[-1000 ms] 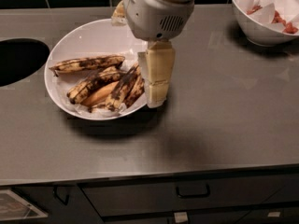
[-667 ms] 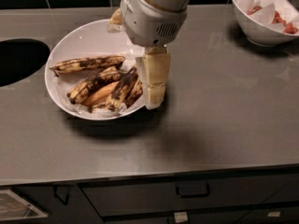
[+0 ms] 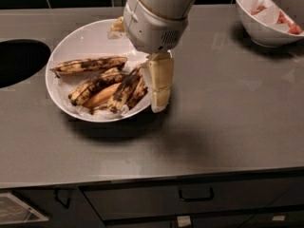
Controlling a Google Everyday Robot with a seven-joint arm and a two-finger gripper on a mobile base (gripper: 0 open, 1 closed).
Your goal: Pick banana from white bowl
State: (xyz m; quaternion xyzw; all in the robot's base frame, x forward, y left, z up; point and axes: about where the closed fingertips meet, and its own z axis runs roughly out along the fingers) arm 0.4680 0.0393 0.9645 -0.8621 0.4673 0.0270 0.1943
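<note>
Slightly lower than a second ago, the gripper hangs at the right rim of the white bowl.

Grey counter lies open to the right and front of that bowl, down to its front edge; a dark round opening is cut off at the left. The arm housing hides the bowl's upper right rim. A second bowl, well apart, is cropped at the top right corner. Blackened bananas lie inside the white bowl on crumpled paper, just left of the gripper; it is open and grasps nothing.
</note>
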